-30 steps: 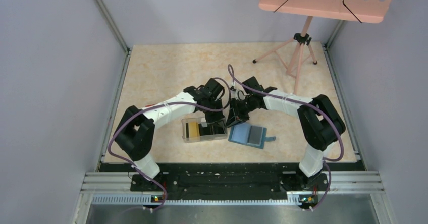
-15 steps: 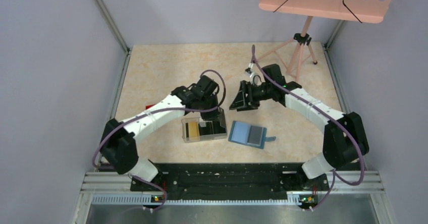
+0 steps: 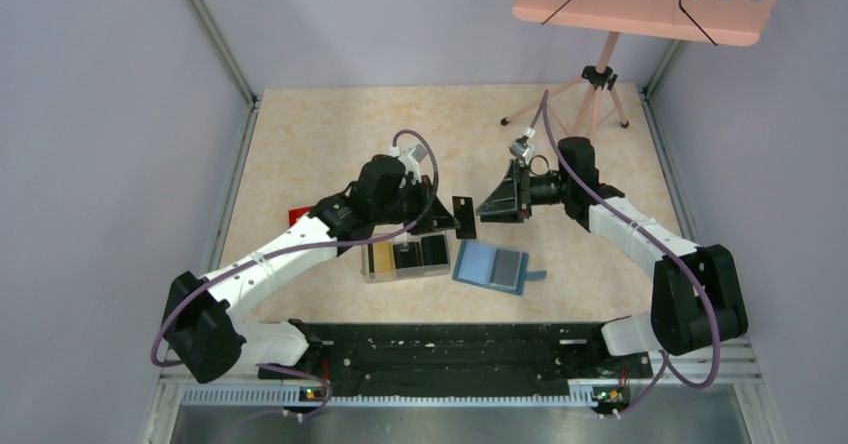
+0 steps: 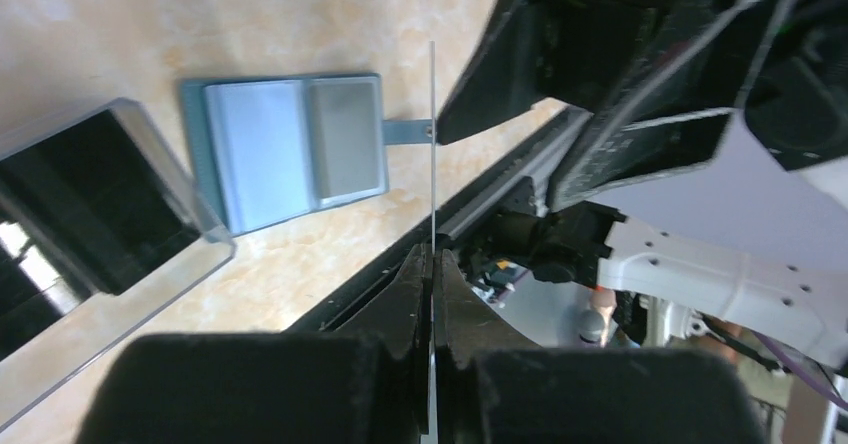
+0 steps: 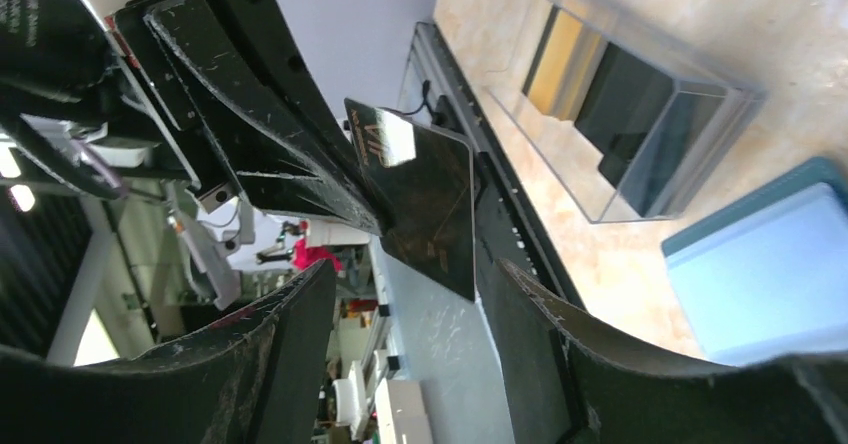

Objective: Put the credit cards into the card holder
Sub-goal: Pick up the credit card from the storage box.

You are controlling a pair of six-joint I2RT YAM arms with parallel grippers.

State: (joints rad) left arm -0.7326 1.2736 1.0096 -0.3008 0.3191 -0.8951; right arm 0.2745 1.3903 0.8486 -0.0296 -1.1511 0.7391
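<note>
Right gripper (image 3: 492, 202) has backed away from holder (image 3: 478, 262), jaws spread. Left gripper (image 3: 440, 222) pinches black card (image 3: 463, 216), raised near holder. Grey card (image 3: 510, 267) already pocketed; gold card (image 3: 380, 256) and others wait in box (image 3: 405, 277) left of holder.

Left wrist view, clear plastic box (image 4: 130, 294) cut by left edge, black card (image 4: 432, 164) edge-on, face hidden; right wrist view, card holder (image 5: 770, 264) cropped at lower right
</note>
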